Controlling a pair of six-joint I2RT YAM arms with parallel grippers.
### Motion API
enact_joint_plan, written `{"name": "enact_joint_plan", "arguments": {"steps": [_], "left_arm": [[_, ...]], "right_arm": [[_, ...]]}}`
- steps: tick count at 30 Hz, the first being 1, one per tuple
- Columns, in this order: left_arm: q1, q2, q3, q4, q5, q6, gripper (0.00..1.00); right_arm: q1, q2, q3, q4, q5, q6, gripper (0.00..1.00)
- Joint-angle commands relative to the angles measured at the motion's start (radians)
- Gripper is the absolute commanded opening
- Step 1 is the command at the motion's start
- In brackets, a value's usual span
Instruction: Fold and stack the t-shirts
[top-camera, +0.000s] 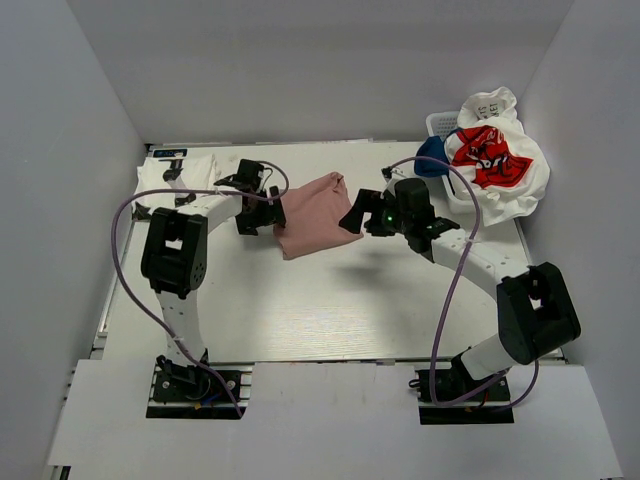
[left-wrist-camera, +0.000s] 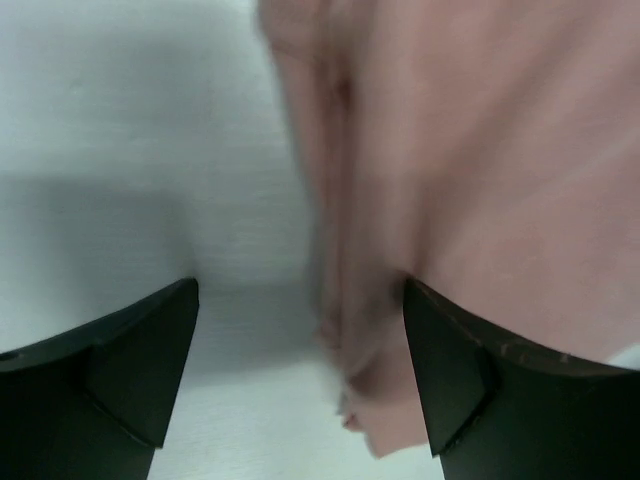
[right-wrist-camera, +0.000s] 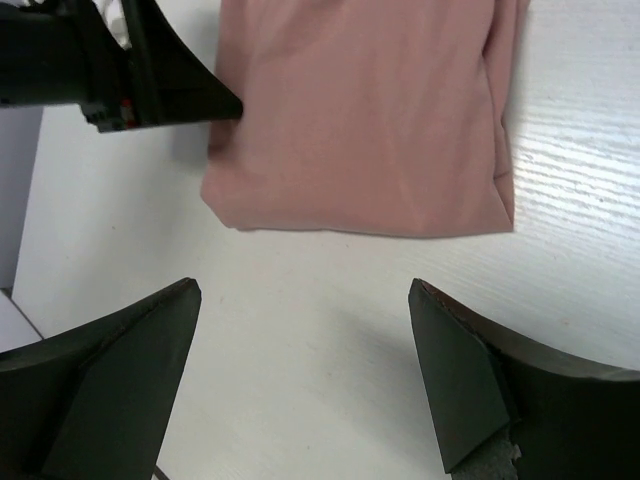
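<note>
The dusty-pink t-shirt (top-camera: 312, 214) lies folded in a compact rectangle on the table, back of centre. My left gripper (top-camera: 258, 218) is at its left edge, open; in the left wrist view (left-wrist-camera: 300, 385) the pink shirt's edge (left-wrist-camera: 470, 150) lies between the fingers, and the picture is blurred. My right gripper (top-camera: 352, 218) is open and empty just off the shirt's right side; in the right wrist view (right-wrist-camera: 305, 375) the pink shirt (right-wrist-camera: 370, 120) lies ahead of the fingers, with bare table between them. The left gripper's fingertip (right-wrist-camera: 190, 95) shows at the shirt's left edge.
A folded white t-shirt (top-camera: 190, 178) lies at the back left. At the back right a white slotted basket (top-camera: 440, 125) holds a white t-shirt with red graphic (top-camera: 495, 155) and a navy one (top-camera: 432, 160). White walls stand on three sides.
</note>
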Motion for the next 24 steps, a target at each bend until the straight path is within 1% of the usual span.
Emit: {"name": "enact_joint_plan", "arguments": {"steps": [1,2,5,7,8,10,11,13,14,15,16,17,18,19,21,22,24], "left_arm": [[-0.003,0.048,0.034,0.023,0.095,-0.014,0.92],[-0.003,0.059,0.045,0.046,0.111,0.0,0.9],[-0.012,0.093,0.082,0.064,0.17,0.02,0.89],[-0.025,0.108,0.091,0.078,0.198,0.034,0.84],[-0.025,0.123,0.106,0.078,0.198,0.044,0.77],[-0.025,0.156,0.128,0.069,0.198,0.054,0.7],[-0.025,0.165,0.137,0.06,0.198,0.054,0.59],[-0.025,0.183,0.148,0.06,0.198,0.054,0.45],[-0.025,0.183,0.158,0.06,0.189,0.063,0.28],[-0.025,0.183,0.158,0.06,0.189,0.077,0.16],[-0.025,0.194,0.192,0.06,0.153,0.077,0.04],[-0.025,0.194,0.21,0.029,0.137,0.112,0.0],[-0.025,0.194,0.229,0.019,0.12,0.135,0.0],[-0.025,0.177,0.256,0.018,0.073,0.158,0.0],[-0.025,0.145,0.267,0.005,0.044,0.242,0.0],[-0.025,0.127,0.279,-0.008,-0.017,0.261,0.0],[-0.025,0.059,0.28,-0.008,-0.048,0.332,0.0]], "right_arm": [[-0.004,-0.03,-0.01,-0.025,0.035,-0.021,0.9],[-0.005,-0.029,-0.008,-0.025,0.041,-0.021,0.9],[-0.002,-0.027,-0.008,-0.033,0.058,-0.024,0.9],[-0.004,-0.023,-0.008,-0.039,0.069,-0.024,0.9],[-0.005,-0.021,-0.008,-0.04,0.072,-0.026,0.9],[-0.005,-0.02,-0.007,-0.043,0.08,-0.024,0.9],[-0.005,-0.021,-0.011,-0.045,0.081,-0.026,0.9],[-0.005,-0.023,-0.013,-0.04,0.092,-0.026,0.9],[-0.005,-0.021,-0.014,-0.042,0.095,-0.029,0.9],[-0.008,-0.02,-0.016,-0.042,0.103,-0.032,0.9],[-0.008,-0.021,-0.019,-0.04,0.104,-0.032,0.9],[-0.008,-0.02,-0.017,-0.04,0.112,-0.034,0.9],[-0.007,-0.018,-0.017,-0.042,0.12,-0.038,0.9],[-0.007,-0.021,-0.021,-0.04,0.121,-0.043,0.9],[-0.007,-0.016,-0.021,-0.037,0.13,-0.052,0.9],[-0.008,-0.015,-0.027,-0.037,0.149,-0.055,0.9],[-0.008,-0.013,-0.031,-0.033,0.163,-0.061,0.9]]}}
